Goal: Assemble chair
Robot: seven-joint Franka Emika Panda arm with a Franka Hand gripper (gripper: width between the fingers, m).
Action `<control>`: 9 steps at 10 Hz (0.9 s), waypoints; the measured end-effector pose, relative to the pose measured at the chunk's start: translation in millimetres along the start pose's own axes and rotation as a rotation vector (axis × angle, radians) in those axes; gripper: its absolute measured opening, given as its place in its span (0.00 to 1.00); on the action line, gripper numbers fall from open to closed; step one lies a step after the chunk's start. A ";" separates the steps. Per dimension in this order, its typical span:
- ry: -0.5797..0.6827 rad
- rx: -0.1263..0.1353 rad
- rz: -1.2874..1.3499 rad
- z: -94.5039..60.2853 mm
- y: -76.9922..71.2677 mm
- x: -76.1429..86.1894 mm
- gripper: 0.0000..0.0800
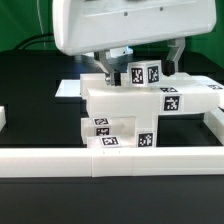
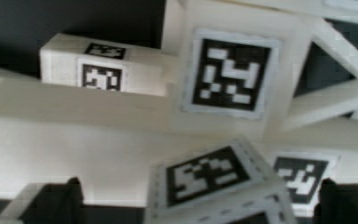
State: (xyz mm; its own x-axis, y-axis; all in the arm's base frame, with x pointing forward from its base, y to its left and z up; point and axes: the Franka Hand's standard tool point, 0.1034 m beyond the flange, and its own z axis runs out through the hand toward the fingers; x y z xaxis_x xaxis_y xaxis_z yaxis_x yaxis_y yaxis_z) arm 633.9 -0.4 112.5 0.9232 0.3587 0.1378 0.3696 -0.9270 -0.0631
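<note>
2 dark fingers [image 1: 106, 62] of the gripper [image 1: 141, 66] stand spread wide and pinch nothing. a small tagged block [image 1: 146, 73] sits in the gap between them, and i cannot tell whether either finger touches it. that block stands on the upper face of the part-built chair [image 1: 140, 108], which fills the middle of the exterior view and reaches out toward 3 o'clock. at 6 o'clock of the chair a long low rail [image 1: 60, 160] runs across the black table [image 1: 40, 115], and the chair's front is touching it or just beside it. the wrist view shows the same block close under the camera, between the fingertips.

the step in hand seems to be fitting this block, probably 1 of the nuts, onto the chair. i cannot tell whether it is seated yet. the next move calls for the fingers to be centred on the block's 2 flat sides, lowered a little, then brought together squarely, so the grip neither tips the block nor shoves the chair off the rail.
</note>
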 end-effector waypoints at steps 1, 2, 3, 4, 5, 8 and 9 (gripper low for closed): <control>0.000 0.000 0.001 0.0 -0.1 0.0 0.80; 0.000 0.000 0.002 0.2 -0.1 -0.1 0.59; 0.000 0.000 0.002 0.3 -0.1 -0.2 0.59; 0.000 0.000 0.002 0.2 0.0 -0.1 0.33; 0.000 0.000 0.021 0.2 0.0 -0.1 0.33; 0.001 0.002 0.131 0.2 1.6 -0.7 0.33; 0.002 0.003 0.277 0.2 1.8 -0.7 0.33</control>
State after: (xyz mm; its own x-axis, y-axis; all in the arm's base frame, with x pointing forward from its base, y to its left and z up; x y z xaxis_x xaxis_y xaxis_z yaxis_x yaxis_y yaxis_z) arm 634.0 -2.4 112.1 0.9889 0.0914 0.1172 0.1035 -0.9894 -0.1015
